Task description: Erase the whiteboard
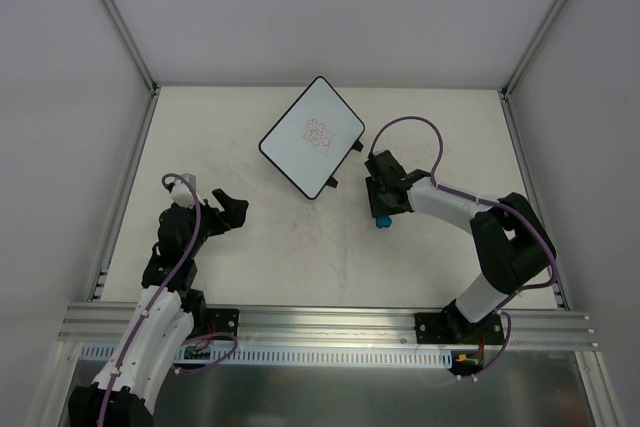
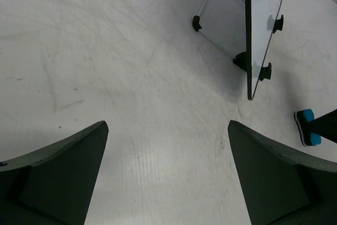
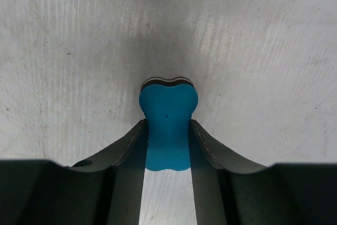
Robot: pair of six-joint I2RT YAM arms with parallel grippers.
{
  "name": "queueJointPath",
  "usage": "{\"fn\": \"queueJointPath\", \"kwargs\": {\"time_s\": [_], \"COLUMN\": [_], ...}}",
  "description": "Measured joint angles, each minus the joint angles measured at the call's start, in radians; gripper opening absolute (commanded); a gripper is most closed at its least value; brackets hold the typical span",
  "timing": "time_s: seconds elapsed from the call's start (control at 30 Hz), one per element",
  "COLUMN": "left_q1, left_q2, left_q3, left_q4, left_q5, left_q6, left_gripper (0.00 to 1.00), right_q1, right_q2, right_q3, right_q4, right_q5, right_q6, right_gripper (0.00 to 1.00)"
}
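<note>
Whiteboard at bench centre-back, red scribble on face, long axis roughly 1-to-7 o'clock. Right jaws clamped on blue eraser; board lies near, at their 10 o'clock. Left jaws spread, empty. Right arm slightly nearer.

Whiteboard far centre on table, eraser nearer, to its right, in right tool
</note>
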Motion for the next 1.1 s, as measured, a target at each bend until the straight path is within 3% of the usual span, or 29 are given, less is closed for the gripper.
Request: {"fn": "queueJointPath", "kwargs": {"time_s": [0.07,0.2,0.23,0.47,0.7,1.1], "left_q1": [0.000,0.000,0.000,0.000,0.000,0.000], "left_q2": [0.000,0.000,-0.001,-0.010,0.015,0.352], "left_q3": [0.000,0.000,0.000,0.000,0.000,0.000], "left_q4": [0.000,0.000,0.000,0.009,0.126,0.500], "left_q5": [0.000,0.001,0.001,0.013,0.073,0.192], "left_q6": [0.000,0.000,0.000,-0.002,-0.045,-0.179], "left_gripper": [0.99,0.99,0.99,0.99,0.99,0.99], "right_q1": [0.000,0.000,0.000,0.000,0.000,0.002], "right_q2": [0.000,0.000,0.001,0.000,-0.034,-0.179], "right_q3": [0.000,0.004,0.006,0.006,0.016,0.171], "right_q4": [0.000,-0.002,-0.001,-0.002,-0.009,-0.027], "right_q5": [0.000,0.001,0.000,0.000,-0.020,-0.121], "right_q6": [0.000,-0.001,-0.002,-0.002,-0.005,-0.019], "right_gripper": [0.33,0.09,0.06,0.00,0.00,0.00]}}
